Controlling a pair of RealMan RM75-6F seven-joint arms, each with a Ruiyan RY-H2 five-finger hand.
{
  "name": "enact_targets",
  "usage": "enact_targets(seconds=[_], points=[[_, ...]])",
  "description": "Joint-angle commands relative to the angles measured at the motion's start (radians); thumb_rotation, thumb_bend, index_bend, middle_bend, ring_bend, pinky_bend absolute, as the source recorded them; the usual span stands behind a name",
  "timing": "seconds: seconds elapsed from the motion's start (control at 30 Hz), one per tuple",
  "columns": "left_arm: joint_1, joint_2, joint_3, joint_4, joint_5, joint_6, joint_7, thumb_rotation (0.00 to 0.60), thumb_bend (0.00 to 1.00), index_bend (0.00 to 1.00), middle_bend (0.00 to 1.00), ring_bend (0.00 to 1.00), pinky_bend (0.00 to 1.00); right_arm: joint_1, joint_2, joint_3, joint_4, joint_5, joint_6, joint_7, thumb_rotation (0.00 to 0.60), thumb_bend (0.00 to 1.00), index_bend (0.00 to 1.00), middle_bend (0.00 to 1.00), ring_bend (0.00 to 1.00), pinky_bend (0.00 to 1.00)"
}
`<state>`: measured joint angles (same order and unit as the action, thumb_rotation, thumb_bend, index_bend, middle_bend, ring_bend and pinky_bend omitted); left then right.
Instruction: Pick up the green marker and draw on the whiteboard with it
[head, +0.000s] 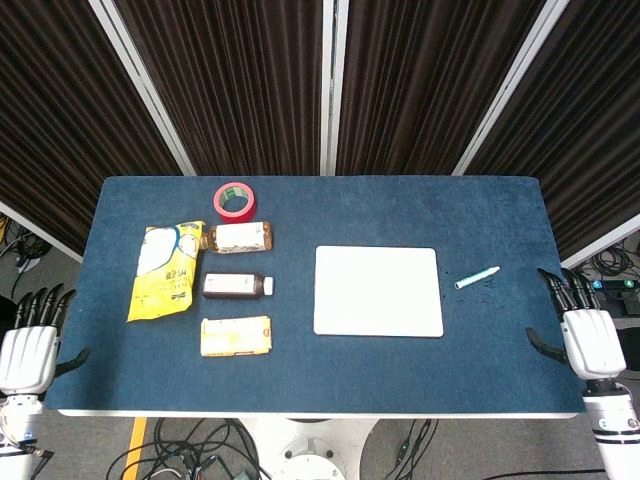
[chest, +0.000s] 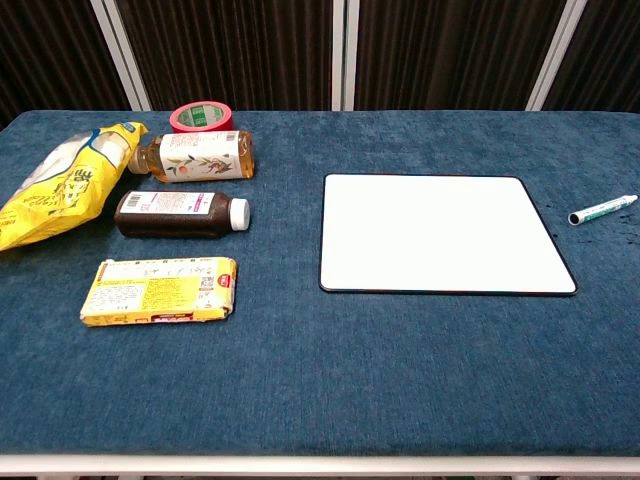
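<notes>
Right of center on the napped blue counter (head: 400, 210), the slim green marker (head: 477, 278) lies beside the smooth rectangular whiteboard (head: 378, 290), while left hand (head: 28, 352) and right hand (head: 590, 338) show fingers apart, empty, at the lower corners.

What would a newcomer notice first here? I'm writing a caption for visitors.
The blank whiteboard lies flat at the centre of the blue table, with the green marker just off its right edge. A cluster of yellow packets and bottles fills the left side.
</notes>
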<state>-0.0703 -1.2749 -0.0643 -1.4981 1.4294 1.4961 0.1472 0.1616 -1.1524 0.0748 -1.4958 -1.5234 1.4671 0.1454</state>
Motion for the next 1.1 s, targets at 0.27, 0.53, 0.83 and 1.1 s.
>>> enact_targets(seconds=[0.27,0.53,0.83,1.1], points=[[0.000,-0.003,0.003,-0.002,0.002,-0.004,-0.016,0.600,0.14,0.12,0.04,0.00,0.00,0.019,-0.021,0.012,0.030,-0.006,-0.014,-0.004,0.600,0.19,0.02,0.15,0.00,0.00],[-0.005,0.000,0.005,-0.006,0.008,-0.011,-0.035,0.600,0.14,0.12,0.04,0.00,0.00,0.173,-0.182,0.061,0.252,0.041,-0.211,-0.100,0.600,0.20,0.25,0.31,0.09,0.00],[0.008,0.008,0.011,-0.018,-0.006,-0.011,-0.045,0.600,0.14,0.12,0.04,0.00,0.00,0.354,-0.387,0.028,0.611,0.027,-0.467,-0.108,0.600,0.20,0.32,0.33,0.09,0.00],[0.014,0.012,0.014,-0.023,-0.010,-0.013,-0.053,0.600,0.14,0.12,0.04,0.00,0.00,0.407,-0.509,-0.014,0.837,-0.009,-0.512,-0.064,0.600,0.20,0.40,0.37,0.10,0.00]])
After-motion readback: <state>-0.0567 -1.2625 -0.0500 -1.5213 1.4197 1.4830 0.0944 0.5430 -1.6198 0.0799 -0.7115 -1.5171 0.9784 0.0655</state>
